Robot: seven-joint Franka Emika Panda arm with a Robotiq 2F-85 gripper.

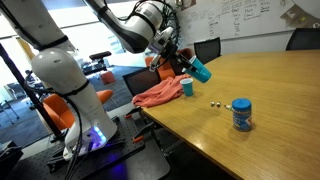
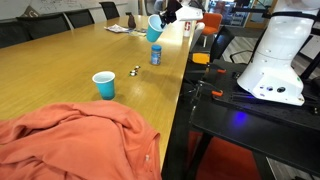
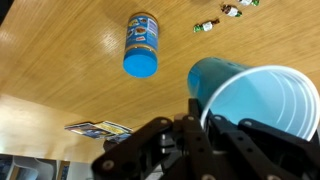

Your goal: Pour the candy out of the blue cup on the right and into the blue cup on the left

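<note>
The gripper point(image 1: 191, 66) is holding a tilted blue cup point(image 1: 202, 72) above the table point(image 1: 275, 95), its fingers point(image 3: 205, 125) pinching the cup's wall. A second blue cup point(image 1: 187, 87) is standing off to the side, beside an orange cloth point(image 1: 155, 96), with candies point(image 1: 212, 101) lying near it.

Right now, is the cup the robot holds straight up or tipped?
Tipped: the held blue cup leans sideways in the end effector, its mouth facing the wrist view, looking empty.

Orange cloth point(image 1: 157, 94) at table's point(image 1: 270, 90) end — blue-lidded canister point(image 1: 241, 114) upright
</note>
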